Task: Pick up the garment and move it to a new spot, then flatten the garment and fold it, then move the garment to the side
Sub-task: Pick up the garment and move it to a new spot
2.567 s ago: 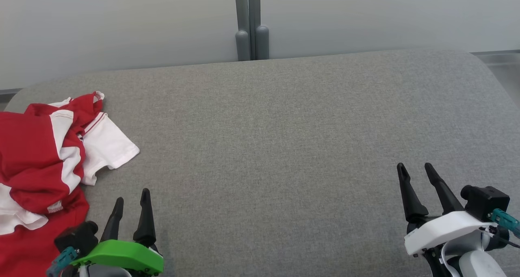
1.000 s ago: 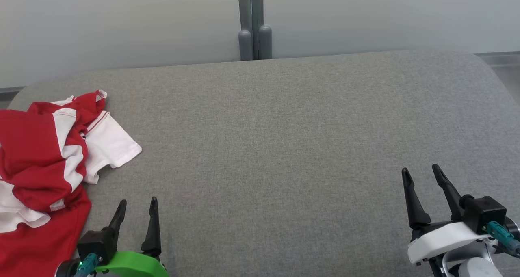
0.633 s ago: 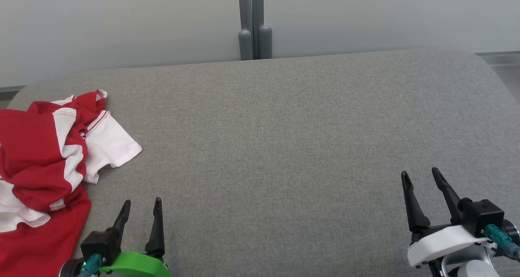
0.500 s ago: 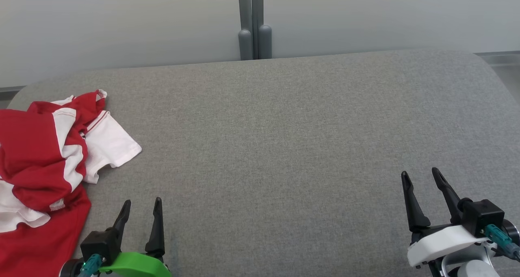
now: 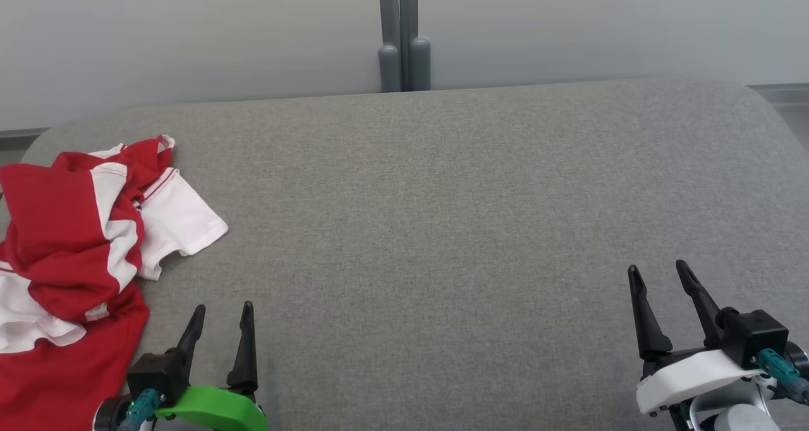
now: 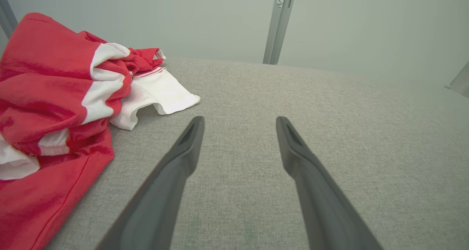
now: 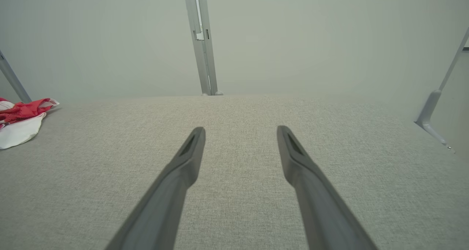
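Closest in, at the bottom of the head view: left gripper [image 5: 224, 306] under a green wrist cover [image 5: 212, 411], right gripper [image 5: 656, 267] under a white wrist cover [image 5: 689, 371]. Both with fingers spread apart and pointing away from the body, holding nothing, tips clear of everything. Well apart from each other, one toward each side of a grey fabric cushion [image 5: 442, 197].

Just to the left of the left gripper: the garment [image 5: 57, 229], red with white panels, crumpled in a heap on the cushion. Near the gripper's left finger but not touching it, with a strip of bare grey fabric between. A flatter red part nearest, level with the gripper's base. Bunched red-and-white folds alongside and a little ahead of the fingertips. One white sleeve [image 5: 183, 219] lying flat ahead and to the left of the tips, reaching toward the middle of the cushion. Far off to the left of the right gripper, small at the left edge of the right wrist view.

Ahead of both grippers: bare cushion, flat up to its rounded far edge.

Beyond that edge, ahead and between the two grippers: a pair of grey upright posts [image 5: 404, 33] against a pale wall [image 5: 189, 39]. Far to the right of the right gripper, in its wrist view: a slanted grey bracket [image 7: 434, 103].
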